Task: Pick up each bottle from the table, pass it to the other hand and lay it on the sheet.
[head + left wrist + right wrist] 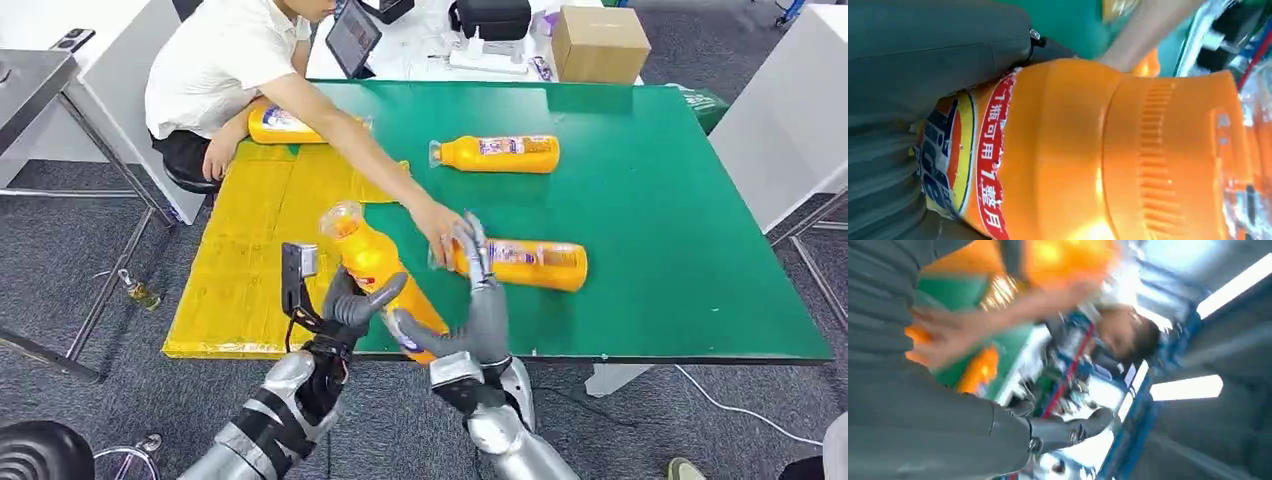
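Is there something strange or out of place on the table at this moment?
Yes. A person's hand reaches across the green table and touches the nearest lying orange bottle, right beside the right robot hand, while the left robot hand grips another bottle.

Green table, yellow sheet spread over its left end. Lying directly on the green: one orange bottle toward the far side, another orange bottle nearer the front edge. On the sheet's far corner, a third bottle lying flat
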Motion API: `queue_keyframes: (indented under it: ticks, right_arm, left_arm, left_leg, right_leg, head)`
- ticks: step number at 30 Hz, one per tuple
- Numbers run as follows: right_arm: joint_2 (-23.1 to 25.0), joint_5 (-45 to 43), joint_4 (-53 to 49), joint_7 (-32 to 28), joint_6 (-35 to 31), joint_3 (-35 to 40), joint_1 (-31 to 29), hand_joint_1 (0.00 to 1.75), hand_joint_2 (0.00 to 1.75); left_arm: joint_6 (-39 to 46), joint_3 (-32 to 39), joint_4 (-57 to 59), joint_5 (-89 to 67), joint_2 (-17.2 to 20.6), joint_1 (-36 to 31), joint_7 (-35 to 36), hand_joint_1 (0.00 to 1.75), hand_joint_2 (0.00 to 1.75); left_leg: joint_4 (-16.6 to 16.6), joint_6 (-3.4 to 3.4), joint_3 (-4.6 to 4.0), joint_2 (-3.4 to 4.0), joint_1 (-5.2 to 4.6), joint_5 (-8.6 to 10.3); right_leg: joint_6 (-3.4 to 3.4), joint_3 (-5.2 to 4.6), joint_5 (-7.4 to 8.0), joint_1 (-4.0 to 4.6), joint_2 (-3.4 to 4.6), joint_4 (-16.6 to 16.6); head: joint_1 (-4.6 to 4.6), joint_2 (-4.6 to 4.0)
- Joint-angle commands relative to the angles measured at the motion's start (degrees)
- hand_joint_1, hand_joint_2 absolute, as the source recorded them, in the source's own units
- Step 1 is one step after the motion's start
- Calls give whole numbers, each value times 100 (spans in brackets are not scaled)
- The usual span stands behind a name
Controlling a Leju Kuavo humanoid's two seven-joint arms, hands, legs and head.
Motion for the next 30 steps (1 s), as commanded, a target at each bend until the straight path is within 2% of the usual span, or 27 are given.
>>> queue_keyframes:
  ticks: [1, 2, 3, 4, 7, 9, 11, 16, 19, 21, 27, 30]
  right_arm:
    - [615, 198, -2665, 2, -33, -969, 526, 0, 175]
    - [656, 244, -2861, 2, -33, -1016, 532, 0, 175]
    - [731, 315, -2996, 2, -33, -1101, 563, 0, 175]
    - [749, 304, -2982, 2, -33, -1144, 581, 0, 0]
    - [651, 78, -2693, 2, -33, -1108, 540, 0, 0]
    - [599, 10, -2463, 2, -33, -1076, 446, 0, 0]
    - [573, -26, -2368, 2, -33, -1010, 413, 0, 0]
    - [509, -61, -2354, 2, -33, -1005, 444, 0, 0]
    - [430, -185, -2296, 2, -33, -1004, 434, 0, 0]
    - [377, -243, -2263, 2, -33, -984, 428, 0, 0]
    - [377, -243, -2263, 2, -33, -984, 428, 0, 0]
    - [377, -243, -2263, 2, -33, -984, 428, 0, 0]
  left_arm:
    - [772, 104, 1855, -699, 173, -1238, -213, 175, 175]
    - [800, 147, 1873, -739, 154, -1276, -189, 175, 175]
    - [898, 167, 1914, -830, 141, -1345, -171, 175, 175]
    - [1093, 99, 1971, -1043, 165, -1425, -221, 175, 175]
    - [1846, -368, 2305, -2006, 325, -1679, -225, 175, 175]
    - [2687, -1105, 2983, -3454, 528, -2081, 216, 175, 175]
    - [2806, -1337, 3181, -4000, 639, -2239, 526, 175, 175]
    - [2655, -1703, 3262, -4971, 730, -2574, 1193, 175, 175]
    - [2215, -2276, 3309, -6055, 752, -2840, 1985, 175, 175]
    - [1836, -2471, 3314, -6458, 720, -2948, 2276, 175, 175]
    - [1836, -2471, 3314, -6458, 720, -2948, 2276, 175, 175]
    - [1836, -2471, 3314, -6458, 720, -2948, 2276, 175, 175]
  left_leg:
    - [17, 10, 24, -7, 4, -18]
    - [15, 5, 1, -6, 0, -10]
    - [21, 11, 32, -7, 3, -26]
    - [13, 10, 15, -13, -1, -10]
    - [2, 11, 23, -3, 1, -6]
    - [-3, 10, 32, -1, 5, -4]
    - [-3, 8, 28, -5, 4, 0]
    - [-2, 8, 41, 20, 7, -8]
    - [1, 6, 34, 4, 9, -4]
    - [3, 9, 37, 5, 10, -7]
    - [1, 6, 12, 7, 6, 2]
    - [1, 7, 25, 2, 7, -2]
  right_leg:
    - [-31, 27, -24, 11, -23, 21]
    - [-19, 2, -16, 4, -15, 22]
    - [-37, 35, -34, 13, -24, 27]
    - [-22, 21, -22, 5, -24, 20]
    - [-16, 30, -11, 6, -10, 3]
    - [-19, 39, -7, 10, -10, -4]
    - [-19, 34, -6, 9, -12, -1]
    - [-25, 39, -5, 13, 8, -1]
    - [-22, 37, -9, 14, -8, 1]
    - [-23, 41, -11, 16, -7, 1]
    - [-11, 20, -2, 8, 2, 1]
    - [-19, 33, -8, 12, -6, 1]
  head:
    - [0, 0]
    - [-2, 0]
    - [0, 0]
    - [0, 0]
    - [0, 0]
    - [2, 0]
    - [4, 0]
    - [0, 0]
    - [0, 0]
    - [0, 0]
    - [2, 0]
    - [2, 0]
